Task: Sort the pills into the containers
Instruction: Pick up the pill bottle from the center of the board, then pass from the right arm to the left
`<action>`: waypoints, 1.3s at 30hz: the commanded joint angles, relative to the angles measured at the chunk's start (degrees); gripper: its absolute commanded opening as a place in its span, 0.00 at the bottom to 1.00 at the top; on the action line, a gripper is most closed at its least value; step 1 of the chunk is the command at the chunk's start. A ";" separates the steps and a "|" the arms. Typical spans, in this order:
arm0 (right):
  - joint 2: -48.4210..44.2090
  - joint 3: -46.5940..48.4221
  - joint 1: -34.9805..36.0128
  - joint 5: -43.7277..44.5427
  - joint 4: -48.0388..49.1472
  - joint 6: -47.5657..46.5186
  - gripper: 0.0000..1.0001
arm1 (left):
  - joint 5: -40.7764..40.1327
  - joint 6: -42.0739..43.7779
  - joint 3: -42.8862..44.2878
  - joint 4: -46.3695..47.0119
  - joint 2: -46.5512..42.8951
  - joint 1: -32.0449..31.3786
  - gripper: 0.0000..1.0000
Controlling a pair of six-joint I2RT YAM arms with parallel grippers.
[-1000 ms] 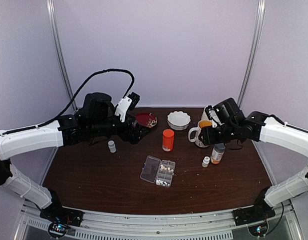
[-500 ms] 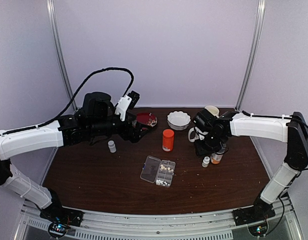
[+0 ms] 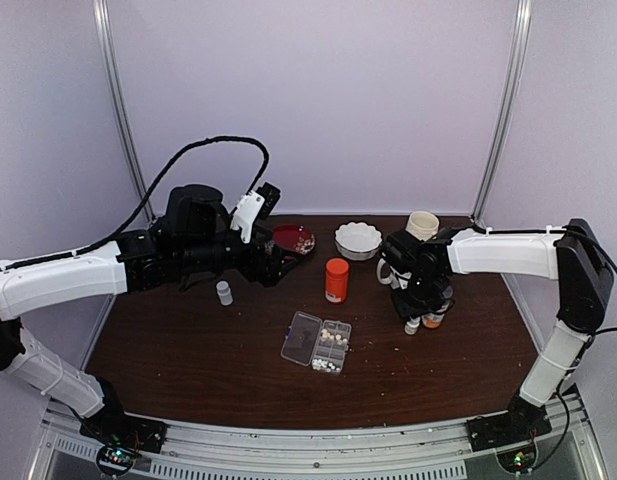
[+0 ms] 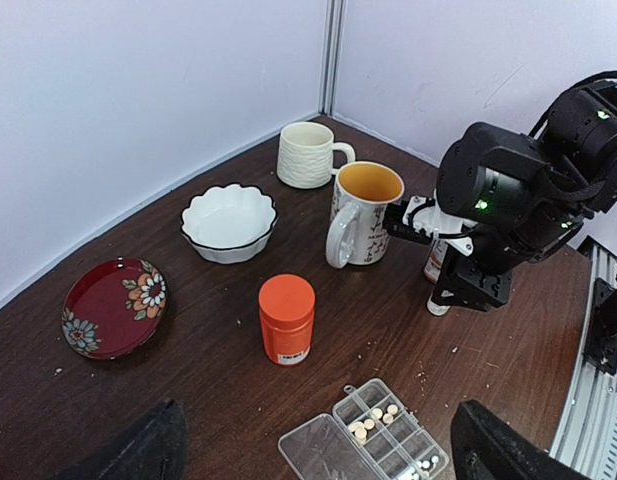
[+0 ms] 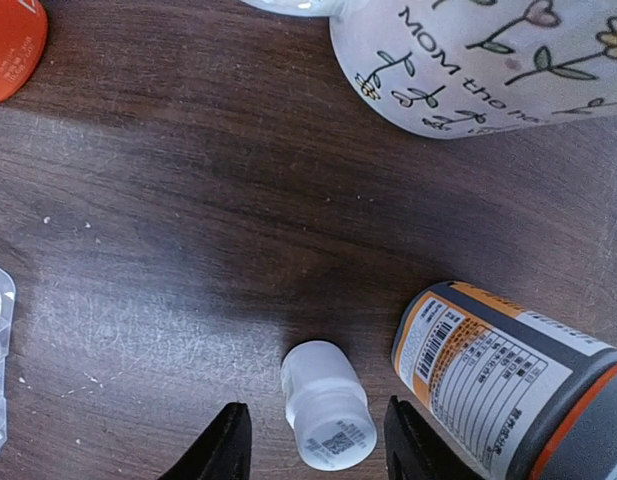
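Observation:
The clear pill organizer (image 3: 315,342) lies open at the table's middle, its lid flat to the left. White pills (image 3: 334,339) fill some cells, and they also show in the left wrist view (image 4: 374,419). My left gripper (image 3: 275,263) hovers open and empty above the table, behind and left of the organizer (image 4: 363,441). My right gripper (image 3: 418,306) is open and low over a small white bottle (image 5: 326,404). Its fingertips (image 5: 224,446) flank the bottle without touching it.
An orange bottle (image 3: 336,279) stands behind the organizer. An orange-labelled bottle (image 5: 508,372) is close to the right of the small bottle, with a flowered mug (image 5: 488,60) behind. A second small white bottle (image 3: 224,292), a red plate (image 3: 293,238), a white bowl (image 3: 358,240) and a cream mug (image 3: 422,224) stand further back.
My right arm has come down, from beside the flowered mug to over the small white bottle. My left arm has barely moved.

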 commanded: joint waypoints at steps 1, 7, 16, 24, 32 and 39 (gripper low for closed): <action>1.22 -0.52 0.13 1.67 -0.03 0.07 0.47 | -0.03 0.92 -0.42 2.68 0.21 0.33 0.95; 2.34 -1.96 0.13 0.86 1.32 0.22 0.45 | 0.07 0.65 -0.74 2.70 0.16 0.31 0.95; -0.45 -2.91 0.21 -0.90 2.22 0.10 0.30 | 0.14 0.30 -1.13 2.76 -0.15 0.31 0.95; -8.06 -1.11 0.47 -6.27 2.46 -2.03 0.20 | 2.25 1.54 -3.29 6.07 -1.53 0.31 0.94; -20.71 -1.36 0.98 -33.29 16.22 -0.41 0.18 | 11.37 8.64 -11.84 21.63 -5.82 0.12 0.91; -24.29 -1.75 5.45 -44.89 32.34 8.18 0.13 | 15.47 18.19 -15.40 30.28 -7.75 -2.37 0.90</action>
